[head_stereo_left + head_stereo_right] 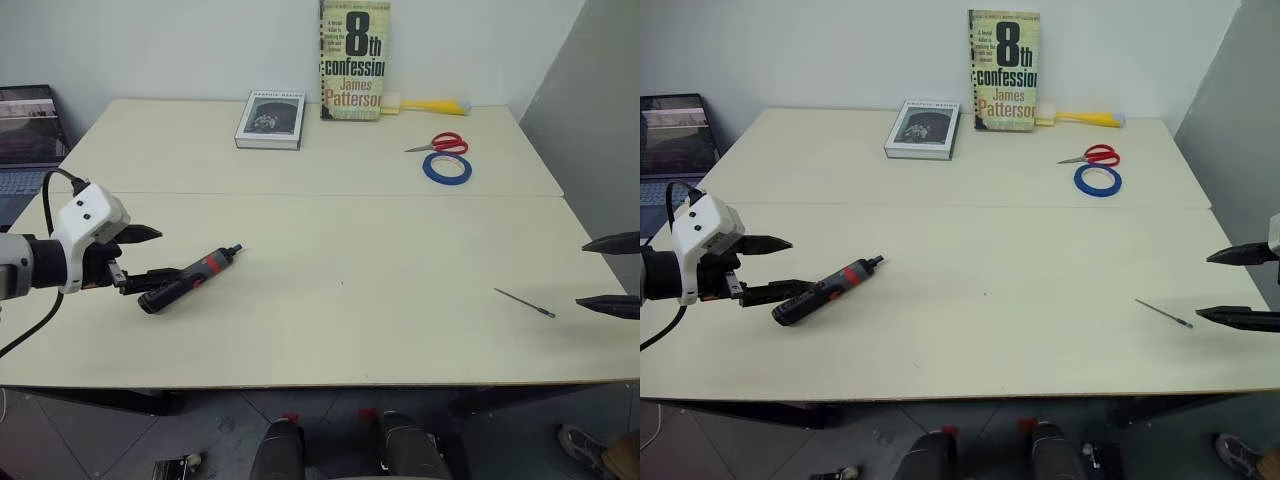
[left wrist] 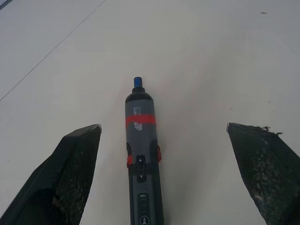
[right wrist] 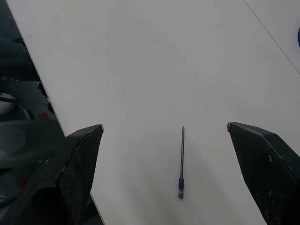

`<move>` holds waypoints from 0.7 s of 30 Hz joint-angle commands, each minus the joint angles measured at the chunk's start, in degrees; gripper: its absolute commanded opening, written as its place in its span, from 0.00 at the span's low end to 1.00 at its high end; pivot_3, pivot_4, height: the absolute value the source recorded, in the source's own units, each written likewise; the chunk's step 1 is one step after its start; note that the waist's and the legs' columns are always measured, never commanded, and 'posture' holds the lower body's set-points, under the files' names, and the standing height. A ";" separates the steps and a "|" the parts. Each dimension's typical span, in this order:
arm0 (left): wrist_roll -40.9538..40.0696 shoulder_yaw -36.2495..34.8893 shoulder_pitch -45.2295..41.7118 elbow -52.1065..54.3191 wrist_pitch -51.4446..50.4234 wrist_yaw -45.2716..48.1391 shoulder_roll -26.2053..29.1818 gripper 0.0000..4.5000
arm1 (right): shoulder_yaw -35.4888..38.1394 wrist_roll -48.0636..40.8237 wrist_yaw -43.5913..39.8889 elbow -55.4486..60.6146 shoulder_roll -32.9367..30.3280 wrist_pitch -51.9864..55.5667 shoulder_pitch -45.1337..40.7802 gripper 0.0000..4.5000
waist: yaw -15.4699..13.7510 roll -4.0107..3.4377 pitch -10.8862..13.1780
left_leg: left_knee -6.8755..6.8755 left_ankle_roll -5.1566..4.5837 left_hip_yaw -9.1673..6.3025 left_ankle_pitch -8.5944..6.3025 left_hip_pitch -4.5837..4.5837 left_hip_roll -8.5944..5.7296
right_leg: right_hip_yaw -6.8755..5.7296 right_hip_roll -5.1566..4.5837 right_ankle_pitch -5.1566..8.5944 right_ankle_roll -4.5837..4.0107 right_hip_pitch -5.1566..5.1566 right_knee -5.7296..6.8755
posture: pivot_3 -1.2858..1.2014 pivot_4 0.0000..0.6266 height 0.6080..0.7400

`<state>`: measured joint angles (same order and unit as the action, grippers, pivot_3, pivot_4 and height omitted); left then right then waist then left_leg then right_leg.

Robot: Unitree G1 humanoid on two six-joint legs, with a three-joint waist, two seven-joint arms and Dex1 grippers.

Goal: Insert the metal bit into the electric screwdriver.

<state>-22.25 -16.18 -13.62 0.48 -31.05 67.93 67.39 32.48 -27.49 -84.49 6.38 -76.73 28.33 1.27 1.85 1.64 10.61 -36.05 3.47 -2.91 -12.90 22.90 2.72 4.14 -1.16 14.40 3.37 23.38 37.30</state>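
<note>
Both claws stood wide open with nothing in them, each lined up on its own part, likely to grasp it. On the left of the table point(image 1: 330, 340), the left gripper point(image 1: 150, 255) straddled the electric screwdriver point(image 1: 188, 280), which lay flat with its chuck pointing far-right. On the right, near the front edge, the right gripper point(image 1: 608, 274) faced the metal bit point(image 1: 524, 303), lying loose just beside its fingertips

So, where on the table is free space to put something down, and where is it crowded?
The widest bare patch lies in the middle of the table, between the electric screwdriver and the metal bit. The far left corner is also bare. The far edge is crowded: two books, a brush, scissors and a tape roll.
</note>
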 commanded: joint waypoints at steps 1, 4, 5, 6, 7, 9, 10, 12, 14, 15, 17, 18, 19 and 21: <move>-0.90 -1.79 -1.10 1.12 -0.18 -0.31 0.51 1.00 | 3.04 1.09 -1.46 0.24 0.48 -1.61 1.05 0.99 | 0.00 0.00 0.00 | 0.00 0.00 0.00 0.00 0.00 0.00 | 0.00 0.00 0.00 0.00 0.00 0.00 | 0.52 0.24 1.00; -1.05 -1.65 -1.30 1.20 -0.10 -0.16 0.59 1.00 | 3.85 1.38 -1.63 0.65 1.10 -1.90 2.11 0.99 | -0.01 0.00 0.00 | 0.00 0.00 0.01 0.00 0.01 0.00 | 0.01 0.00 0.00 0.00 0.00 0.00 | 0.52 0.24 1.00; -1.02 -1.64 -1.34 1.11 -0.19 -0.21 0.67 1.00 | 4.12 1.49 -1.71 0.59 1.21 -2.05 2.37 0.99 | -0.01 0.00 0.00 | 0.00 0.00 0.01 0.00 0.00 0.00 | 0.00 0.00 0.00 0.00 0.00 0.00 | 0.52 0.24 1.00; -0.88 -1.63 -1.37 0.99 -0.19 -0.36 0.72 1.00 | 4.36 1.66 -1.79 0.46 1.32 -2.23 2.60 0.99 | 0.00 0.00 0.00 | 0.00 0.00 0.01 0.00 0.00 0.00 | 0.01 0.00 0.00 0.01 0.00 0.00 | 0.52 0.24 1.00; -0.80 -1.67 -1.33 0.92 -0.16 -0.44 0.75 1.00 | 4.56 1.78 -1.85 0.42 1.41 -2.34 2.78 0.99 | 0.00 -0.01 0.00 | -0.01 0.00 0.01 0.00 0.00 0.00 | 0.01 0.00 0.00 0.01 0.00 0.01 | 0.52 0.24 1.00; -0.61 -1.65 -1.36 0.73 0.12 -0.66 0.62 1.00 | 4.81 1.89 -1.81 0.13 1.64 -2.52 2.94 0.99 | -0.01 -0.01 0.00 | -0.01 0.00 0.01 0.00 -0.02 0.00 | 0.01 0.00 0.00 0.01 0.00 0.03 | 0.52 0.24 1.00; -0.48 -1.65 -1.57 0.52 0.67 -0.93 0.30 1.00 | 4.83 1.74 -1.70 0.11 1.74 -2.39 2.94 0.99 | 0.00 -0.01 0.00 | -0.01 0.00 0.01 0.00 -0.02 0.00 | 0.01 0.00 0.00 0.00 0.00 0.04 | 0.52 0.24 1.00; -0.71 -1.71 -2.17 -0.11 0.47 -1.58 -0.24 1.00 | 4.84 1.41 -1.67 0.33 1.90 -2.14 3.00 0.99 | 0.00 -0.01 0.00 | -0.02 0.00 0.01 0.00 -0.04 0.00 | 0.01 0.00 0.00 0.00 -0.01 0.05 | 0.52 0.24 1.00; -0.78 -1.84 -2.50 -0.73 0.84 -2.06 -0.64 1.00 | 4.35 1.43 -0.69 0.49 2.30 -2.51 2.46 0.99 | 0.00 -0.01 0.00 | -0.03 0.00 0.01 0.00 -0.03 0.00 | 0.01 0.00 0.00 0.00 -0.02 0.07 | 0.52 0.24 1.00; -0.82 -1.92 -2.68 -0.98 1.00 -2.30 -0.89 1.00 | 4.04 1.58 -0.05 0.47 2.54 -2.87 2.08 0.99 | -0.01 -0.01 0.00 | -0.04 0.00 0.01 0.00 -0.03 0.00 | 0.01 0.00 0.00 0.00 -0.02 0.07 | 0.52 0.24 1.00; 0.42 -1.43 -3.51 -2.49 2.08 -3.53 -1.25 1.00 | 3.53 1.48 1.13 0.70 2.92 -2.34 1.41 0.99 | 0.00 -0.01 0.00 | -0.04 0.00 0.01 0.00 -0.04 -0.01 | 0.01 0.00 -0.01 0.01 -0.02 0.08 | 0.52 0.24 1.00; 1.13 -1.08 -3.83 -3.31 3.00 -4.15 -1.53 1.00 | 3.27 1.18 1.45 1.16 3.20 -1.92 1.21 0.99 | 0.00 -0.01 0.00 | -0.05 0.00 0.01 0.00 -0.04 -0.01 | 0.01 0.00 -0.01 0.02 -0.02 0.13 | 0.52 0.24 1.00; 2.04 -0.53 -4.13 -4.33 3.88 -4.78 -1.62 1.00 | 2.97 0.89 1.90 1.70 3.47 -1.47 1.04 0.99 | 0.00 -0.01 0.00 | -0.05 0.00 0.01 0.00 -0.06 0.00 | 0.01 0.01 -0.01 0.01 -0.01 0.15 | 0.52 0.24 1.00; 2.71 0.37 -4.60 -5.48 4.36 -4.96 -1.65 1.00 | 2.59 0.66 2.57 3.06 3.98 -1.23 1.11 0.99 | 0.00 -0.01 0.00 | -0.05 0.00 0.01 0.00 -0.10 -0.01 | 0.01 0.01 0.01 0.00 -0.01 0.26 | 0.52 0.24 1.00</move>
<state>-20.96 -15.90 -16.92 -4.00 -28.26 63.90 65.52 34.67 -26.01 -82.89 7.19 -73.21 26.87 3.22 1.85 1.63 10.61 -36.10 3.47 -2.91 -12.90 22.78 2.72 4.15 -1.15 14.42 3.36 23.37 37.60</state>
